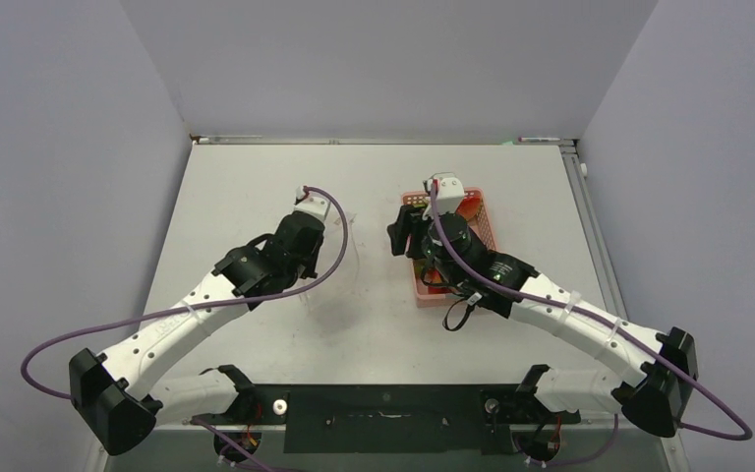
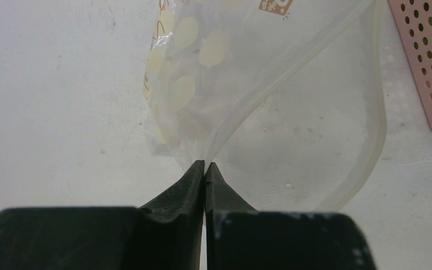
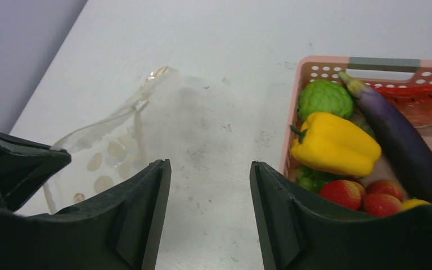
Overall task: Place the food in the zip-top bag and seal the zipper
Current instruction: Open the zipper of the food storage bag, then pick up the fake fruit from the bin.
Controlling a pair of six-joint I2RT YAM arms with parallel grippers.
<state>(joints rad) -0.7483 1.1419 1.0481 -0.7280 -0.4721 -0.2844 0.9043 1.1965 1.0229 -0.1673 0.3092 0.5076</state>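
Note:
The clear zip-top bag (image 2: 202, 62), with white polka dots on its left part, hangs from my left gripper, left of the pink basket. My left gripper (image 2: 204, 163) is shut on the bag's mouth edge. The zipper (image 2: 378, 112) curves away in an open loop, so the mouth gapes. My right gripper (image 3: 209, 166) is open and empty, above bare table between the bag (image 3: 112, 146) and the basket. The food lies in the basket: yellow pepper (image 3: 332, 143), purple eggplant (image 3: 396, 140), green round fruit (image 3: 324, 98), red pieces (image 3: 343, 194), green grapes (image 3: 310, 180).
The pink slatted basket (image 1: 487, 221) stands right of centre, partly under the right arm, and its corner shows in the left wrist view (image 2: 427, 56). The left gripper's black body (image 3: 11, 169) shows at the left of the right wrist view. Grey walls enclose the table.

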